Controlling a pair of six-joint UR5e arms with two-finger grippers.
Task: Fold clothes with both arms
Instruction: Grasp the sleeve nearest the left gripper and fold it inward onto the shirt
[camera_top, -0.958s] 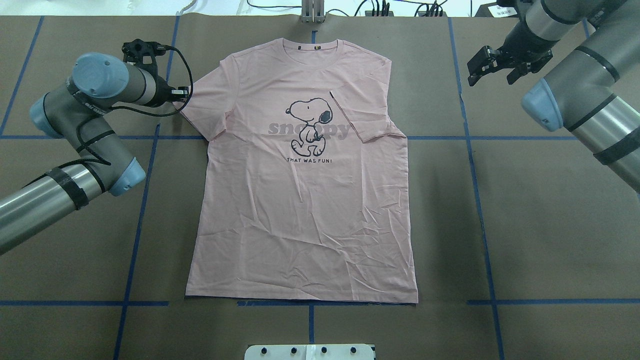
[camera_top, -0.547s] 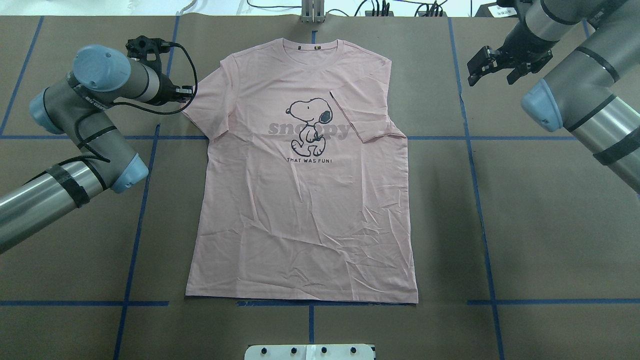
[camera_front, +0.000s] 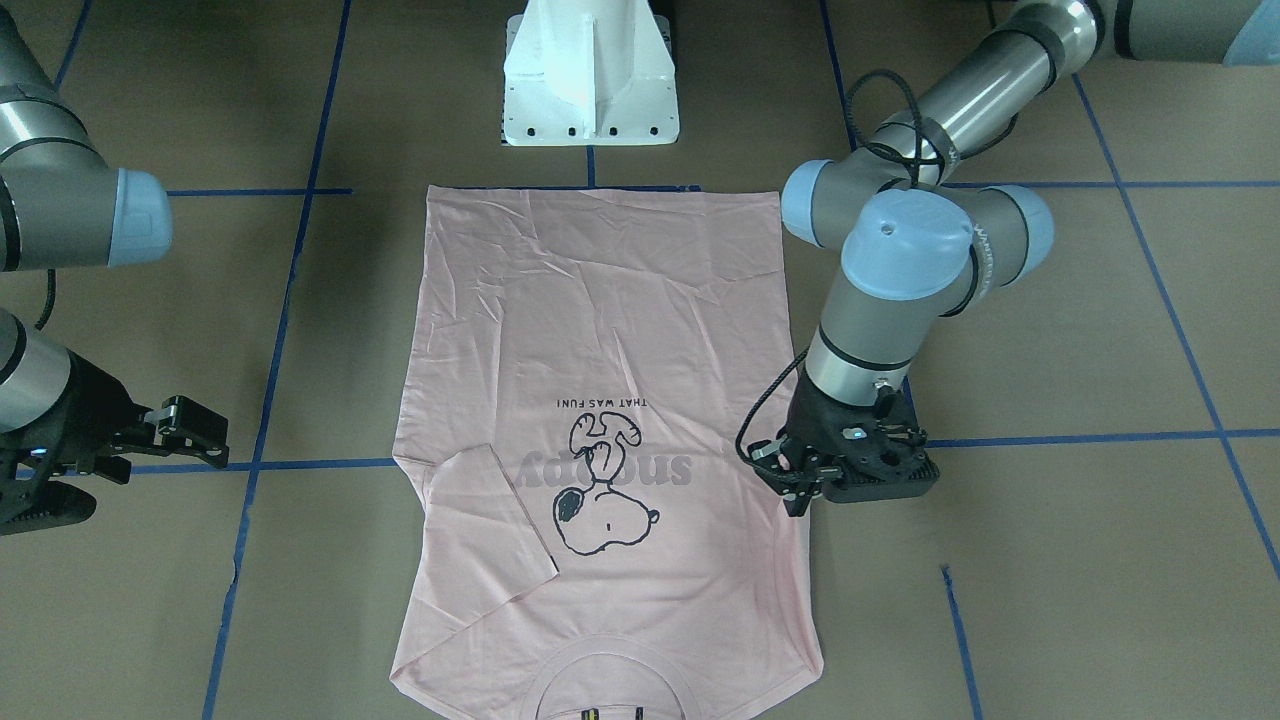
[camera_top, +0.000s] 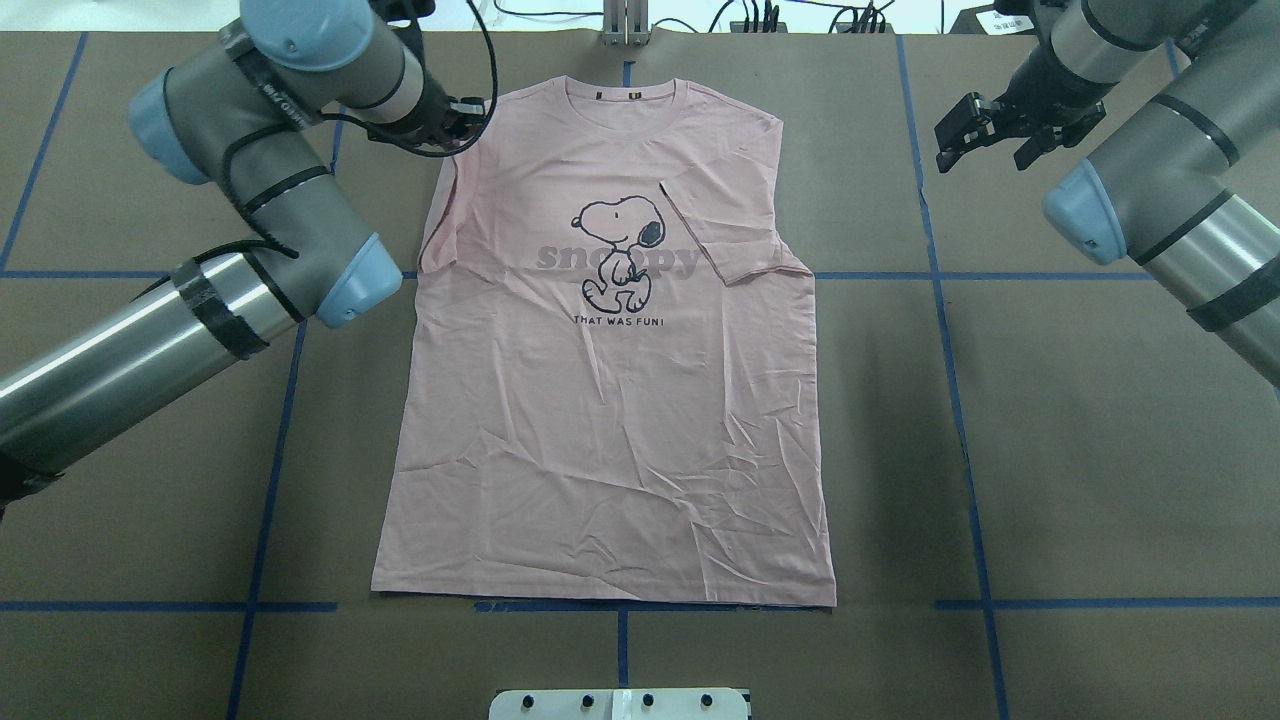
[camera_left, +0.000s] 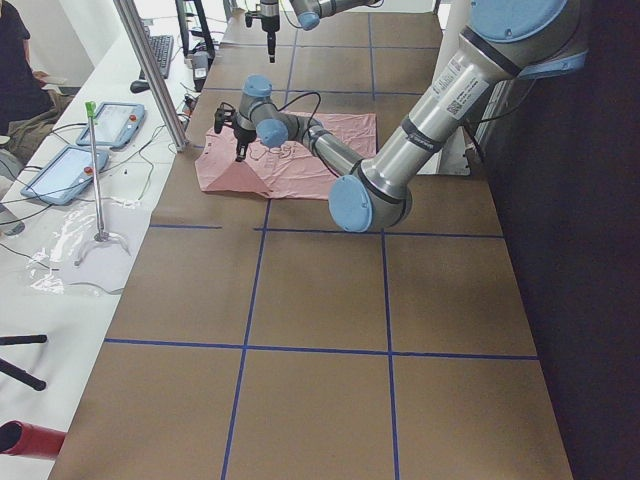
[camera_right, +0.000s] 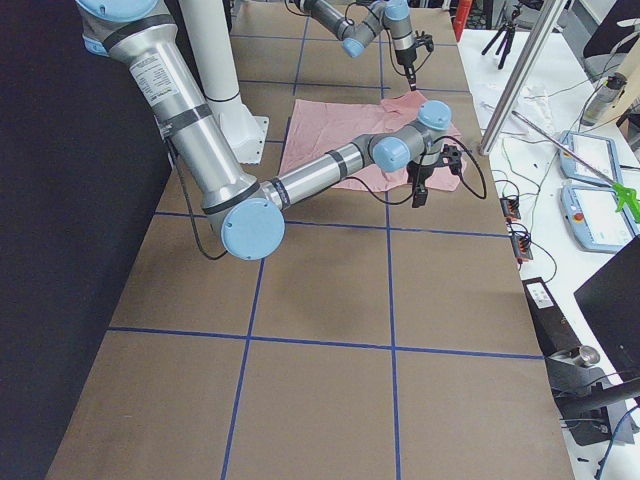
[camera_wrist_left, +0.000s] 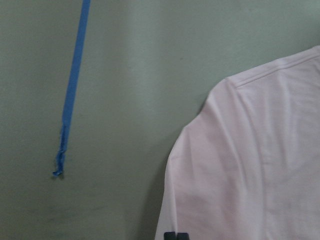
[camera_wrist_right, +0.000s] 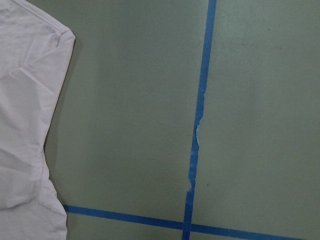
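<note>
The pale pink T-shirt (camera_top: 610, 420) lies flat, front up, collar at the far edge, with the dog print (camera_top: 620, 250) on its chest. Its right sleeve (camera_top: 725, 235) is folded in over the chest. My left gripper (camera_top: 465, 120) is at the shirt's left shoulder, shut on the left sleeve, which is drawn in from the side. The left wrist view shows its fingertips (camera_wrist_left: 171, 235) together on pink cloth (camera_wrist_left: 250, 165). My right gripper (camera_top: 985, 150) hangs open over bare table, well right of the shirt (camera_wrist_right: 25, 125).
Brown table covering crossed by blue tape lines (camera_top: 950, 330). The white pedestal base (camera_front: 590, 80) stands at the near edge behind the hem. Cables (camera_top: 760, 15) run along the far edge. A side bench with tablets (camera_left: 70, 170) and a person lies beyond it.
My left arm swung toward the far edge and to the right, from beside the spread left sleeve to the shoulder. That sleeve no longer lies spread out. The right arm stayed still.
</note>
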